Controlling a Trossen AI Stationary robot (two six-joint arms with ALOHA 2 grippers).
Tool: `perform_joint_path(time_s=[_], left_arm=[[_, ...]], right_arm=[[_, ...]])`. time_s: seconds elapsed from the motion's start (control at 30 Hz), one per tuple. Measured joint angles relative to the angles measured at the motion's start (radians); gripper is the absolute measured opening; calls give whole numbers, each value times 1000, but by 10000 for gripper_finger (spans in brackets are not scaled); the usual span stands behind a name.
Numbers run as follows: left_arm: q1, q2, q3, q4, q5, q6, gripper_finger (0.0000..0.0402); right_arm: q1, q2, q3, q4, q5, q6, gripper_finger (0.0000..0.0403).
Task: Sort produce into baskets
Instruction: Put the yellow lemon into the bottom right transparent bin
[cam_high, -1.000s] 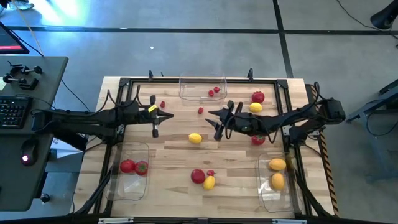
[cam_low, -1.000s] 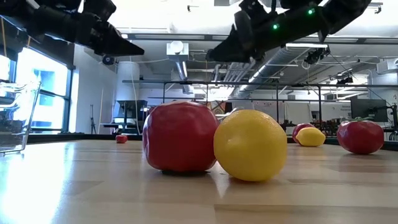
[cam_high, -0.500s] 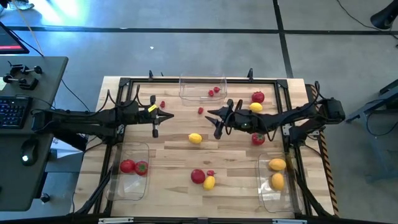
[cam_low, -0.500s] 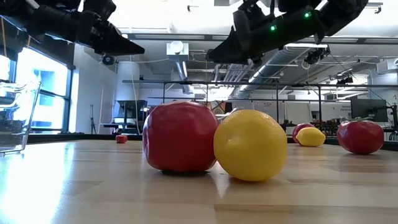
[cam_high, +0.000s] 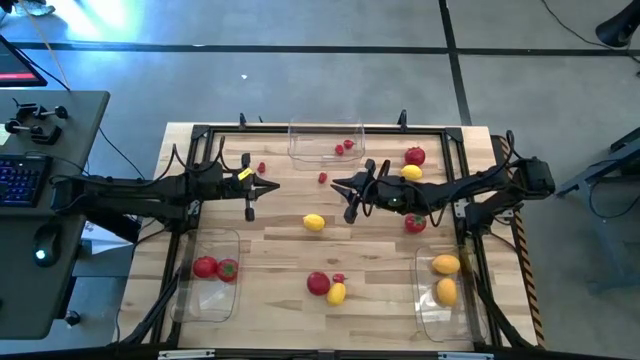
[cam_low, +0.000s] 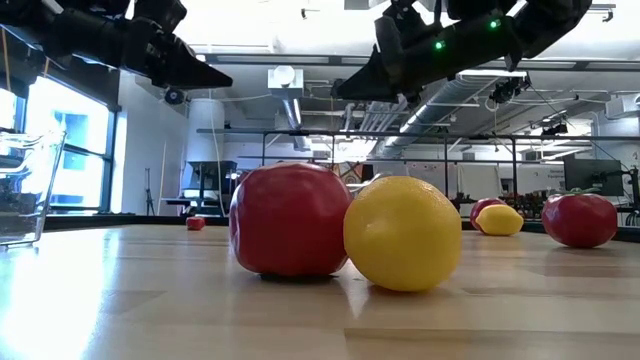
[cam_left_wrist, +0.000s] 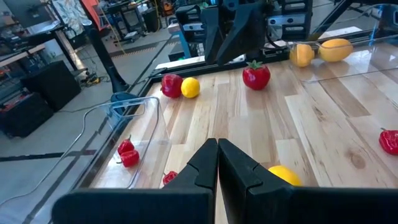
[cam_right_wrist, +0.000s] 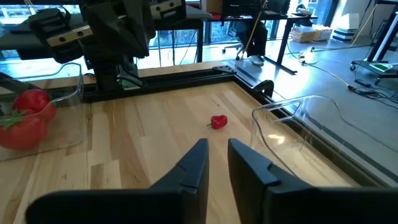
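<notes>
Tabletop berry (cam_high: 322, 178) just beside right tool (cam_high: 341, 185)

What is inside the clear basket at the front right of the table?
Inside the front-right basket lie two orange mangoes, seen whole through the clear plastic. Nothing else shows inside.

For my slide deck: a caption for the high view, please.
Left gripper and right gripper hover mid-table among loose produce, three clear baskets partly filled.
</notes>
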Motion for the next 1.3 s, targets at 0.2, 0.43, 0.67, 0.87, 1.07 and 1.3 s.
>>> perform_joint_path(time_s=[0.2,0.43,0.67,0.87,1.07,1.3], left_arm=[[0,0,0,-4,0,-9,0],[0,0,0,1,0,-16,0],[0,0,0,-4,0,-53,0],[0,0,0,-6,0,-42,0],[0,1,0,-7,1,-45,0],[0,1,0,-8,2,-53,0]], right_arm=[[0,0,0,0,0,5,44],[-5,0,0,-6,8,3,44],[25,0,0,-110,39,27,54],[88,8,-1,-218,37,165,130],[160,87,-1,-176,19,278,236],[178,227,-1,25,23,220,295]])
